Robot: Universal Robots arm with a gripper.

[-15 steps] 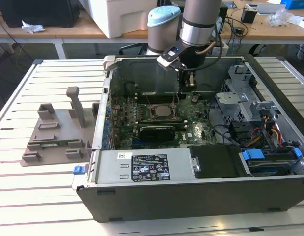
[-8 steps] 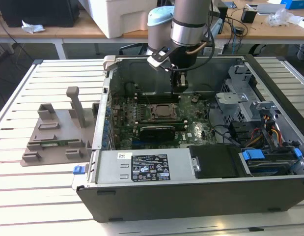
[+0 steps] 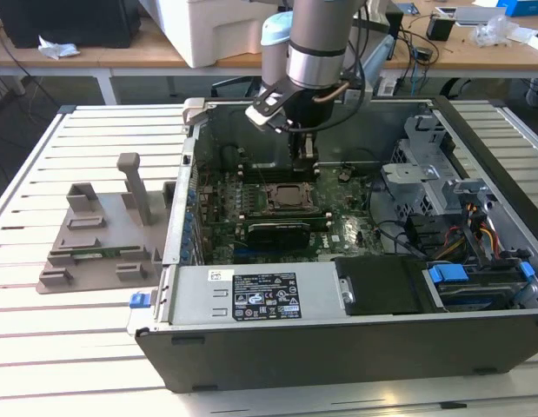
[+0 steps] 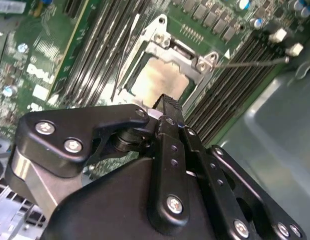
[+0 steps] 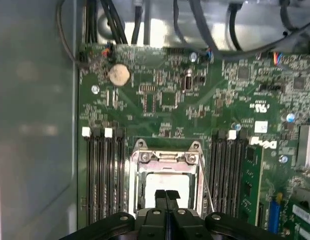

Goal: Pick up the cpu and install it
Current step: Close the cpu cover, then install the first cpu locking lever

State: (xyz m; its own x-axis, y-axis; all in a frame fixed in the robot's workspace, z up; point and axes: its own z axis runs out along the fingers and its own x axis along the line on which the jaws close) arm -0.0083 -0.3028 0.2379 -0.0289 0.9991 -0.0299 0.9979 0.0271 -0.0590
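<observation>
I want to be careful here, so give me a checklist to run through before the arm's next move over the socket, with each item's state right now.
1. Gripper over the socket frame: ok, it hangs directly above it.
2. Gripper empty: ok, shut with nothing in it.
3. cpu inside the frame: ok, its silver top shows there.
4. cpu seated flat: cannot tell.
5. Retention lever latched: cannot tell.

Matt black hand (image 5: 166, 196), shiny metal bracket (image 5: 167, 158)
</observation>
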